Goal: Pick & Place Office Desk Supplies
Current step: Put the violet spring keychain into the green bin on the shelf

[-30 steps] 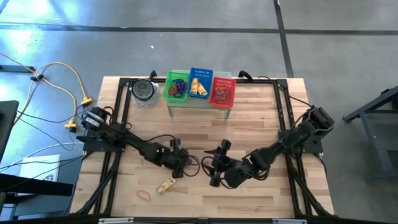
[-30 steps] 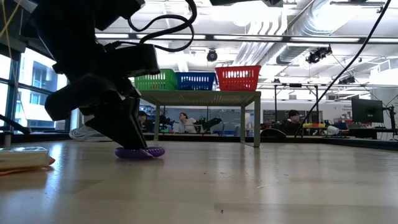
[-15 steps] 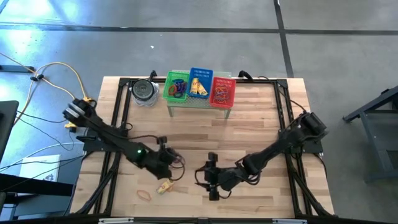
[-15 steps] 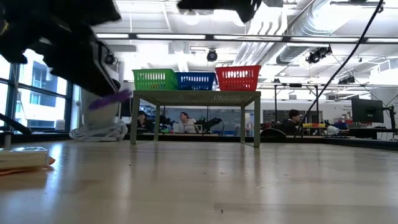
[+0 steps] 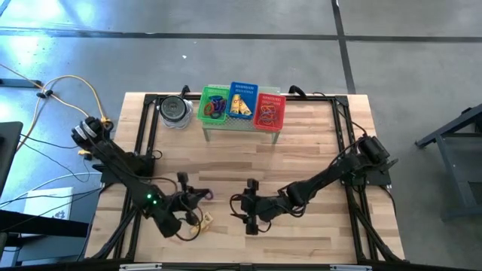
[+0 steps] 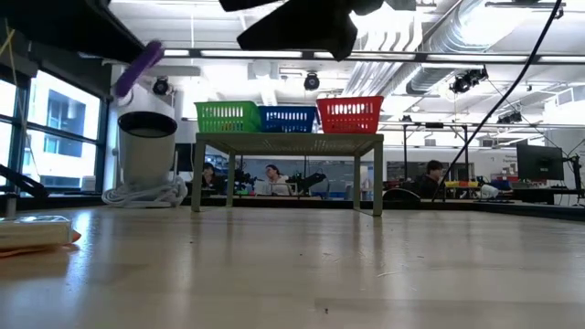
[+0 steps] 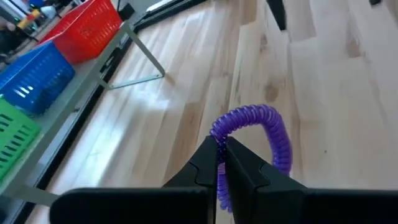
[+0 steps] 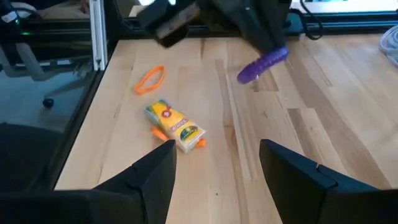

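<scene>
Pinching a purple coiled loop (image 7: 255, 134) between its closed fingers, the left gripper (image 7: 221, 163) holds it up off the table (image 5: 301, 150); in the low view the loop (image 6: 138, 68) shows as a slanted purple bar high in the air, and the gripper above it is cut off by the picture's edge. From above, this gripper (image 5: 202, 195) sits near the table's front left, and the loop itself shows as a small purple curl beside its fingers. Just beside it on the wood lies a small yellow packet (image 8: 175, 126) with an orange band partly hidden beneath it, and an orange band loop (image 8: 150, 79) lies near it, apart.

The right gripper (image 5: 249, 202) hovers near the front middle of the table with its fingers (image 8: 152, 177) spread and nothing between them.

At the back, a green basket (image 5: 213, 105), a blue basket (image 5: 242, 100) and a red basket (image 5: 269, 111) stand side by side on a small raised shelf (image 6: 288, 140); loops and yellow pieces lie inside them, too small to count. A white corded device with a round dark top (image 5: 175, 110) stands just left of the shelf. In the low view, people (image 6: 271, 176) sit far off in the room behind, partly hidden by desks.
</scene>
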